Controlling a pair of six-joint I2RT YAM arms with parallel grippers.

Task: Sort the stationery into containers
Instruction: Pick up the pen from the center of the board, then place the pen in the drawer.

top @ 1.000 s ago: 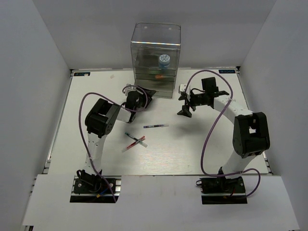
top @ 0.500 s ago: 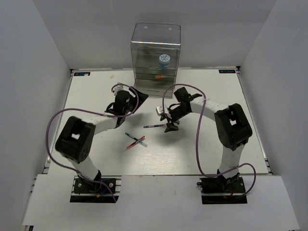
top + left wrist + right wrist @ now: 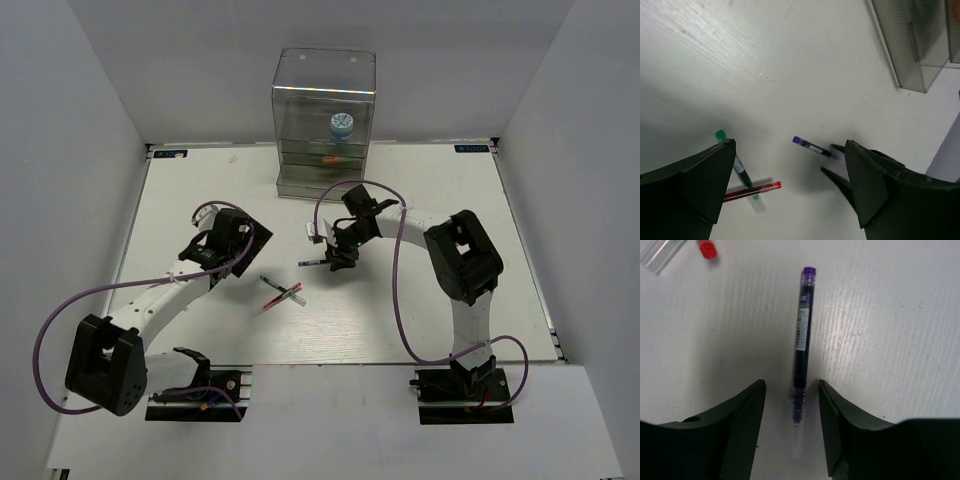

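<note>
Right gripper [image 3: 790, 390] spread, its 2 fingers flanking the purple pen [image 3: 803, 332]; probably light, stiff, slick; pinch mid-barrel; left gripper [image 3: 790, 145] likewise apart.

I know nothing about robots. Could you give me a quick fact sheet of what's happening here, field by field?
Right gripper: open, fingers either side of the purple pen, not closed on it
Left gripper: open, holding nothing
Loose on table: purple pen; red pen crossing a green-capped pen
Organizer: clear, at the far edge, blue-white roll inside
</note>
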